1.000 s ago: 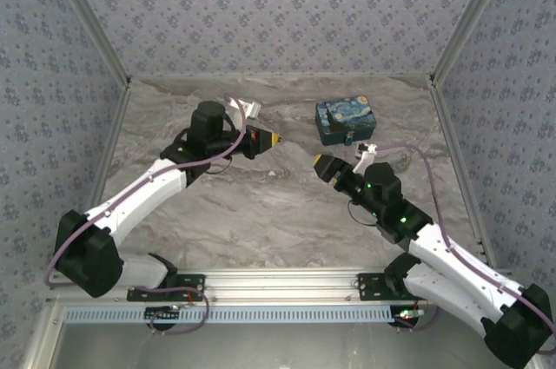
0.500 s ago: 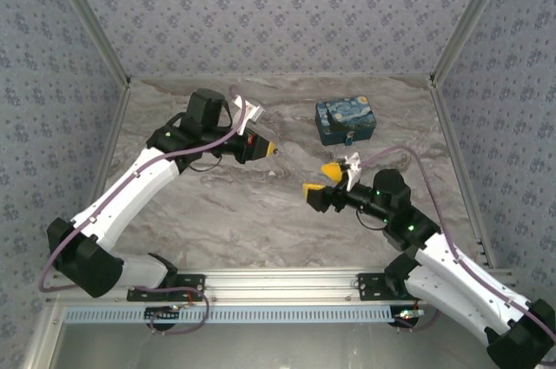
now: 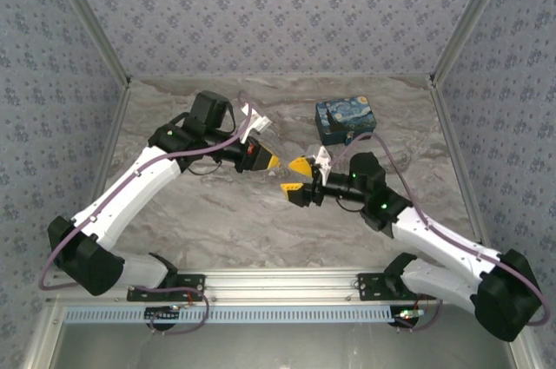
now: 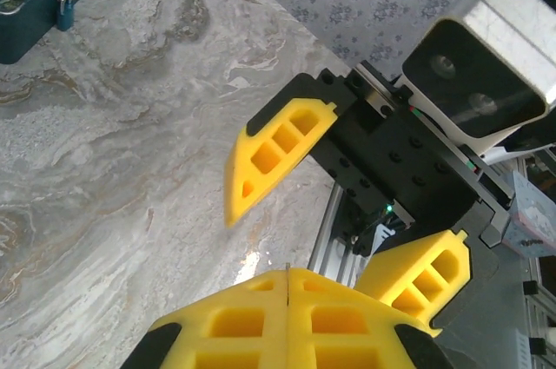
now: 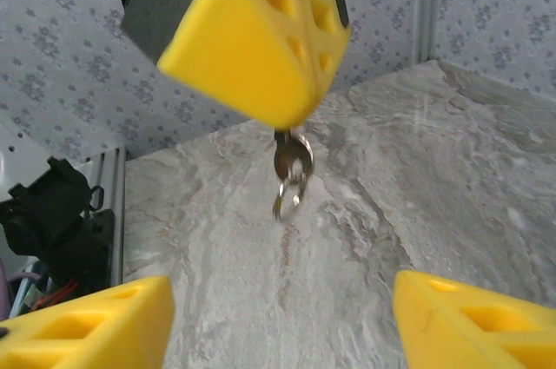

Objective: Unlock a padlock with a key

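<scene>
Both arms have swung inward, so the right gripper, jaws wide and empty, faces the left gripper over the mid-tabletop, probably to take the key dangling from the left's closed fingers. The padlock hangs on the box near the far right corner; no writing is legible.

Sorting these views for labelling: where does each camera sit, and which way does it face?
Top external: above and behind, looking down on the table, box, left arm and right arm.
Left wrist: looks over its shut left gripper at the open right gripper.
Right wrist: looks between its own fingers at the left gripper gripping the key.
Shared: each wrist view shows the other gripper.
</scene>
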{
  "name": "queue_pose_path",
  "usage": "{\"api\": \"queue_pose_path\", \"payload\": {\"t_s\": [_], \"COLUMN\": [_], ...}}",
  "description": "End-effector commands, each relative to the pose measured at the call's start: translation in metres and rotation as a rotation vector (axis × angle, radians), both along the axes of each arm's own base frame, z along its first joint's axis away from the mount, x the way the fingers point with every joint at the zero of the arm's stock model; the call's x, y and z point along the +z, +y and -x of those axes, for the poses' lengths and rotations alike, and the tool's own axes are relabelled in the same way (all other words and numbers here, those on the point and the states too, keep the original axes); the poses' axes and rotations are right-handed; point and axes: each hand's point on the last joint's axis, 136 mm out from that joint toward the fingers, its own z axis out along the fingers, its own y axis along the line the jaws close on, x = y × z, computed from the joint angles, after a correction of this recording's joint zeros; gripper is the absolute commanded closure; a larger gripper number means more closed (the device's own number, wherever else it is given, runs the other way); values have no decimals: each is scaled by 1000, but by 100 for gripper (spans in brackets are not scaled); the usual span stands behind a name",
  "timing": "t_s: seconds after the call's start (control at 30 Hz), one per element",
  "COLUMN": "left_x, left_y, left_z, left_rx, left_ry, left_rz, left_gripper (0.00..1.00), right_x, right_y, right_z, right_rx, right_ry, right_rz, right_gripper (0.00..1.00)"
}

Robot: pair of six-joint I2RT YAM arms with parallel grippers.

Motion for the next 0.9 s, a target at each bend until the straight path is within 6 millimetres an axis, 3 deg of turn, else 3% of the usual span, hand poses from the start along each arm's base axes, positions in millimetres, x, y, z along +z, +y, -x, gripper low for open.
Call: {"api": "queue_pose_path", "payload": {"t_s": [0.0,0.2,0.6,0.87], "left_x": [3,-1,-7,-10], "left_y": [-2,-1,-2,-3], "left_z": [8,8,5,4], "left_rx": [-53,-48,-44,-47], "left_ry": [-10,-3,1,-4], "left_rz": [18,9,-4,-11], "left_gripper": [100,100,100,100], "right_x": [36,30,35,38], "right_y": [13,20,16,10], "right_z": [4,1,1,-2], "right_rx": [74,100,92,67], "right_ry": [-81,-61,-59,-53], "right_rz": [-68,-57,-64,-73], "right_gripper": [38,51,69,74]}}
